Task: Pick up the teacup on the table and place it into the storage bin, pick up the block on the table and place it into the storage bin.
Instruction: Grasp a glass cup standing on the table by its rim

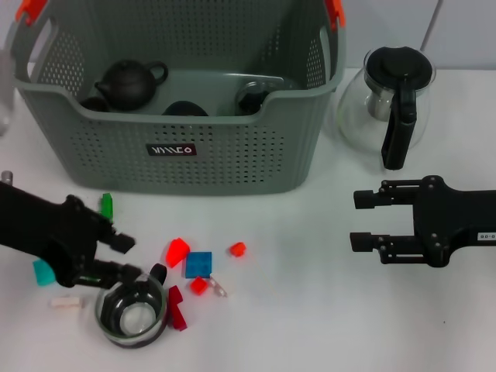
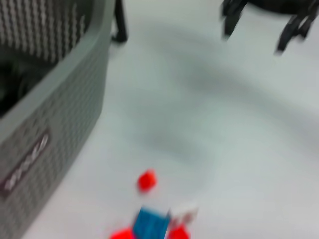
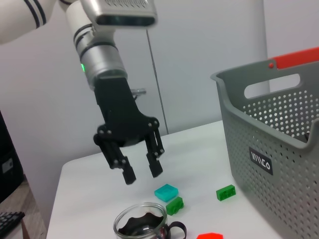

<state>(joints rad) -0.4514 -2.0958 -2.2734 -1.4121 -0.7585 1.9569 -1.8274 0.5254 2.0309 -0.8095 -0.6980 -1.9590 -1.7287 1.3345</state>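
The glass teacup (image 1: 130, 312) stands upright on the white table at the front left; it also shows in the right wrist view (image 3: 141, 226). My left gripper (image 1: 126, 257) is open and empty, just above the cup's far rim; the right wrist view shows it (image 3: 142, 172) hovering over the cup. Several small blocks lie beside the cup: a blue one (image 1: 198, 264), red ones (image 1: 177, 250), a cyan one (image 1: 43, 271) and a green one (image 1: 107, 205). The grey perforated storage bin (image 1: 225, 167) stands behind them. My right gripper (image 1: 359, 221) is open and empty at the right.
A glass teapot with a black handle (image 1: 391, 105) stands right of the bin. A black teapot (image 1: 128, 84) and dark cups lie inside the bin. The left wrist view shows the bin wall (image 2: 50, 124), a red block (image 2: 146, 180) and the blue block (image 2: 151, 224).
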